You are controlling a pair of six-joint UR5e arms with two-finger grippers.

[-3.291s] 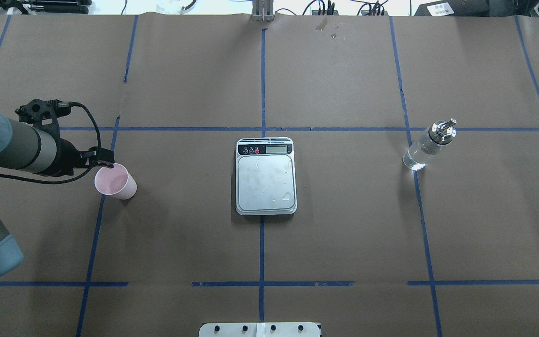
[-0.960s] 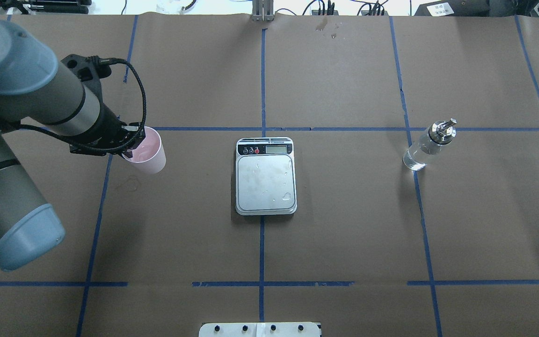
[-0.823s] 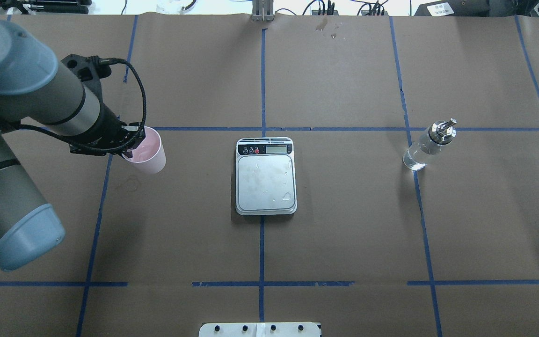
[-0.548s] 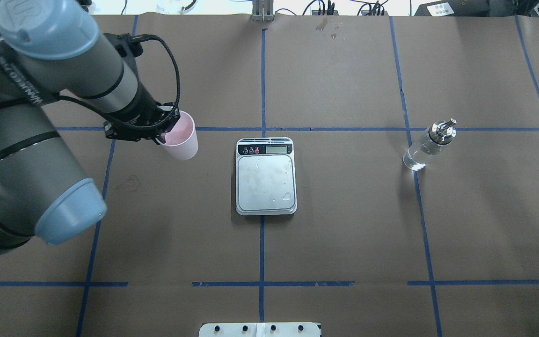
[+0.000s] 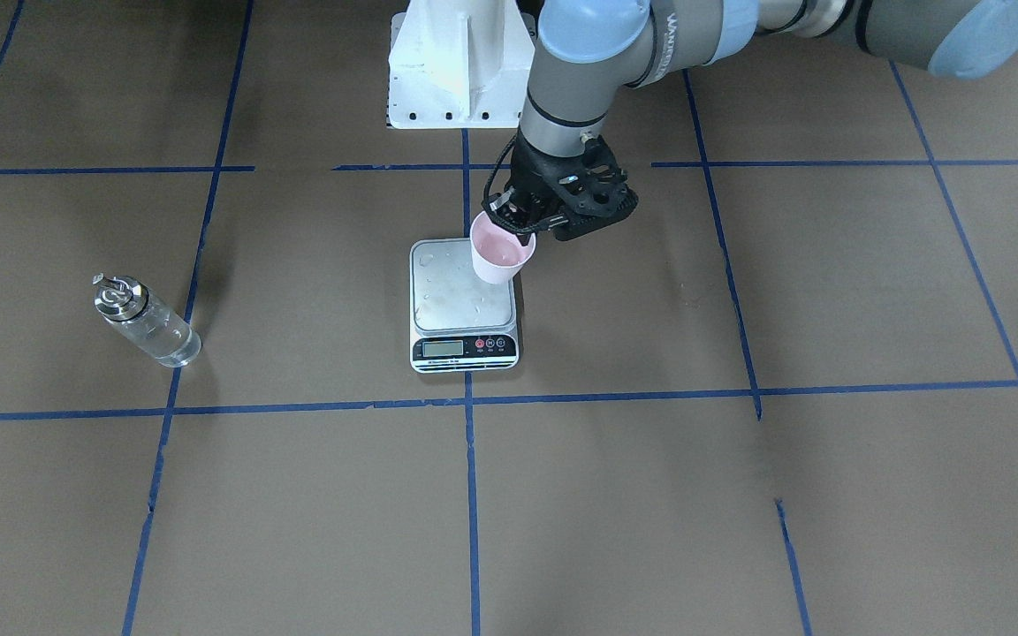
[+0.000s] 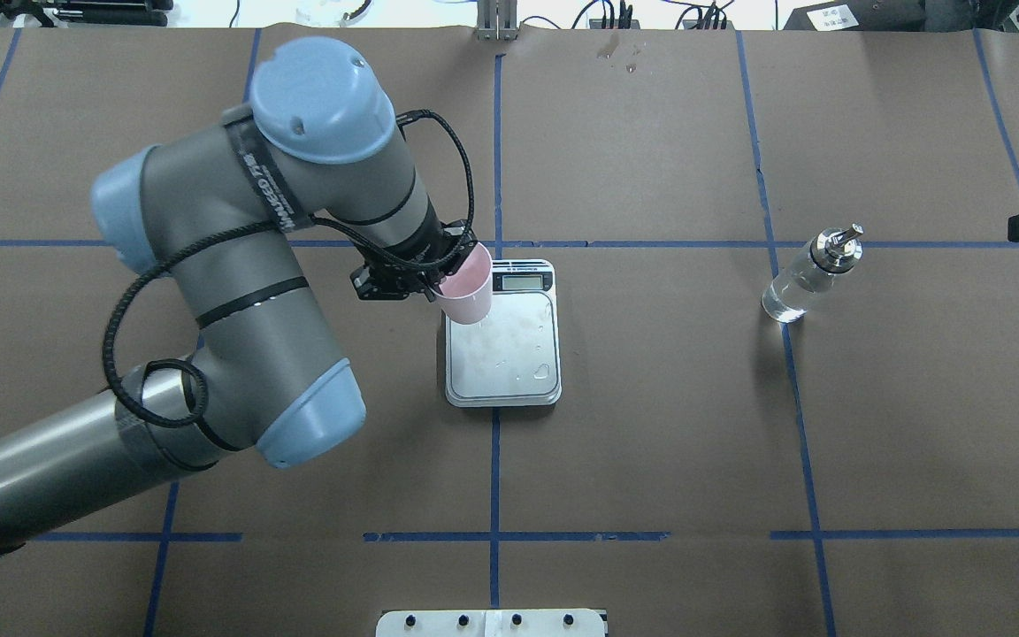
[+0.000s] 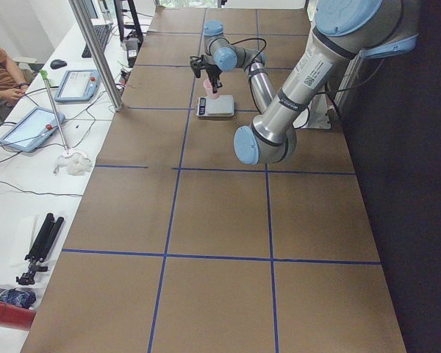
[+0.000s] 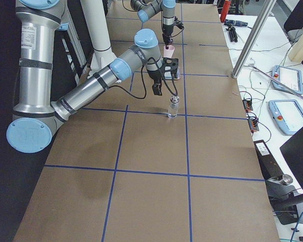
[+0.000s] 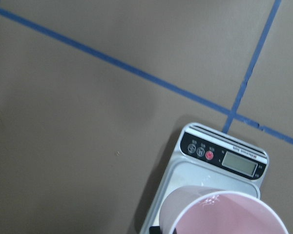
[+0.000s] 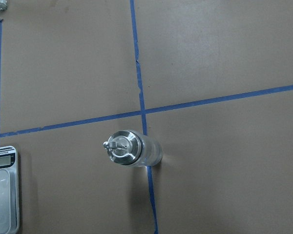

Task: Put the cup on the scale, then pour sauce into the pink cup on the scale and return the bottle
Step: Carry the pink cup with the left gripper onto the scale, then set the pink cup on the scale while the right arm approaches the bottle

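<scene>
A worktop (image 5: 650, 495) papered brown and ruled in blue carries everything. From the front-facing camera, the left end effector (image 5: 514, 231) pinches the rim of the cup (image 5: 502, 254), which hangs over the scale (image 5: 456, 305) at its left side, by the robot's reckoning. The bottle (image 5: 148, 327) stands upright, well apart on the robot's right, its clear sauce (image 5: 169, 343) unpoured. So the first step is in hand but not finished: the cup has yet to be set down and let go, and the pour and the bottle's return are untouched.

Overhead, the cup overlaps the scale's far left corner and hides its buttons. As the two cameras put it over different corners, it is probably aloft rather than resting.

The left side view shows all this too small to add anything.

From the right side, the right end effector (image 8: 159, 89) hovers near the bottle, apart from it; it is wide open.

The left wrist camera looks past the cup's pink mouth, cut off at the bottom edge, to the scale's display, whose digits are unreadable.

The right wrist camera has the bottle below it, with the scale's corner at the left edge
</scene>
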